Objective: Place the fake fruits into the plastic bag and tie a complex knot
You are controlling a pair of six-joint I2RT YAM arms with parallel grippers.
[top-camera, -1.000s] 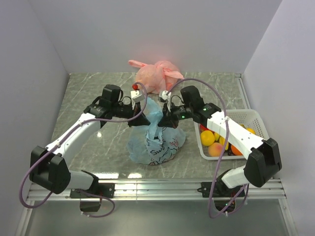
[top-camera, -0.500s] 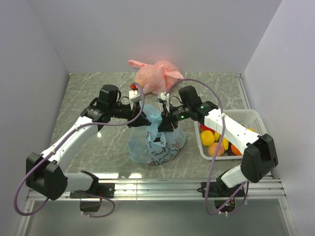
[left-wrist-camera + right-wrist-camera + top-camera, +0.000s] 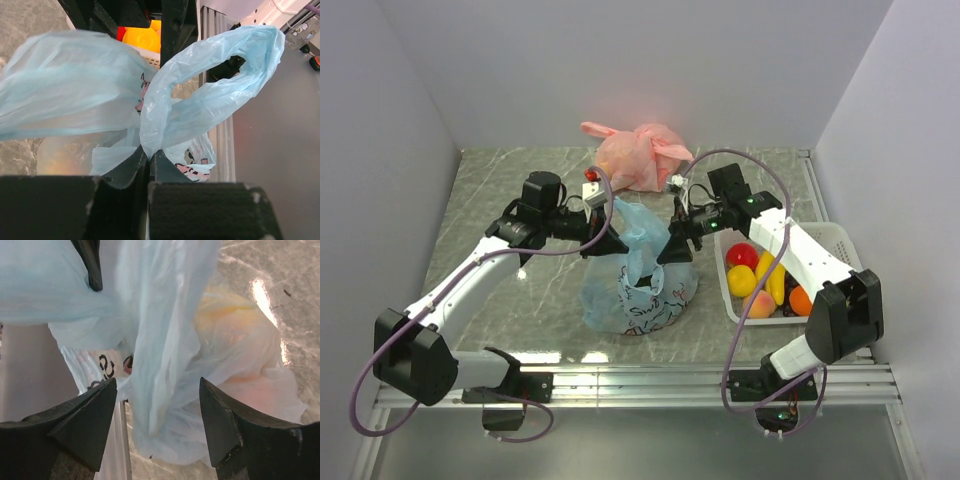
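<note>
Marble tabletop point(image 3: 510, 185), left gripper point(image 3: 149, 158) clamped tight on plastic bag point(image 3: 640, 300) handle, right gripper point(image 3: 157, 385) spread wide, gripping nothing

Dark script lettering point(image 3: 648, 318) on light-blue plastic bag point(image 3: 620, 300), lower centre of top view: too small to read. Left wrist view, lower centre: pink-and-dark print point(image 3: 192, 169) on same bag, no word legible. Right wrist view, left of centre: few dark curved strokes point(image 3: 106, 366), unreadable.

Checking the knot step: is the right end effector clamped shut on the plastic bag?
No, the right end effector has its jaws wide apart, the plastic bag hanging loose between them.
</note>
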